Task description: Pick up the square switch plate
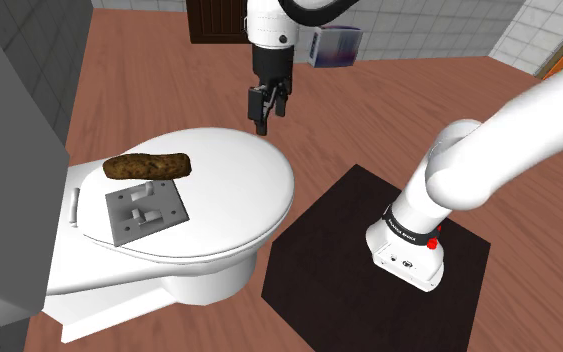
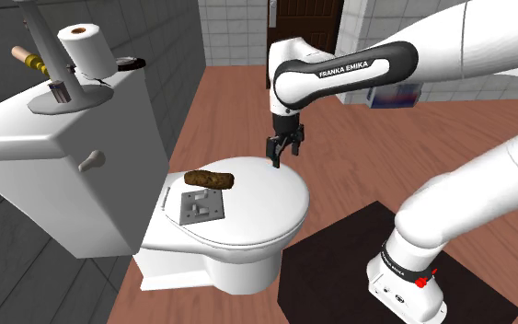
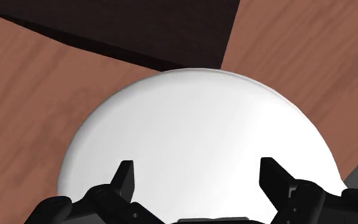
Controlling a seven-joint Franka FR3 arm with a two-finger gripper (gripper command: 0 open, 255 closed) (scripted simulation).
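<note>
A grey square switch plate (image 1: 146,211) (image 2: 204,206) lies flat on the white toilet lid (image 1: 239,190) (image 2: 266,212) (image 3: 196,127), toward the tank side. My black gripper (image 1: 268,117) (image 2: 283,154) (image 3: 196,175) hangs open above the lid's far front edge, well away from the plate, fingers pointing down with nothing between them. In the wrist view the two fingers (image 3: 123,178) stand wide apart over the bare rounded front of the lid.
A brown lumpy loaf-like object (image 1: 147,165) (image 2: 209,179) lies beside the plate on the lid. The toilet tank (image 2: 54,156) carries a paper roll (image 2: 87,48) and tools. My dark stand base (image 1: 369,260) sits on the wooden floor (image 1: 149,80) beside the toilet.
</note>
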